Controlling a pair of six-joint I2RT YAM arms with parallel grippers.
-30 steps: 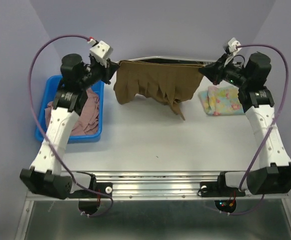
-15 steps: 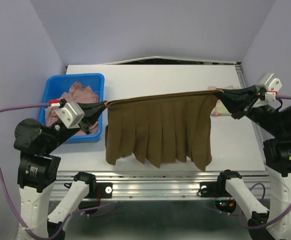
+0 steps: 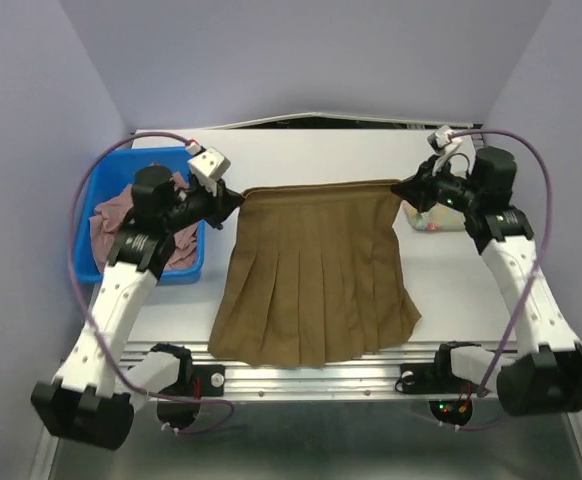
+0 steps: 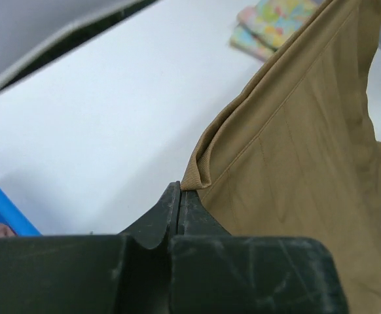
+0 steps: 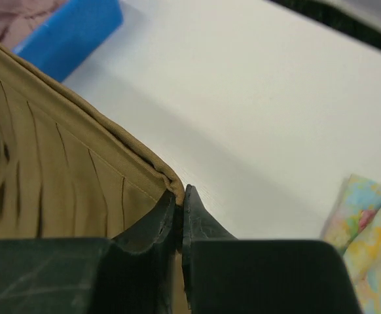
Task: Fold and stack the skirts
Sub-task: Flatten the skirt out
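Here, one waistband corner of the brown pleated skirt (image 3: pixel 316 270) is clamped in the left gripper (image 4: pixel 179 190), the other in the right gripper (image 5: pixel 181 191). Cloth is stretched between them. Beside the right gripper, the floral skirt (image 5: pixel 367 242) is seen; behind the left, the pink skirt (image 3: pixel 116 215) is held in the blue bin (image 3: pixel 106 165).

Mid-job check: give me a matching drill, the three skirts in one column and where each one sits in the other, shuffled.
Things:
1. brown pleated skirt
2. dusty pink skirt
3. floral skirt

Places:
A. in the blue bin
B. on the table, far right
C. waistband clamped by the left gripper and the right gripper

Pairs: 1-C; 2-A; 3-B
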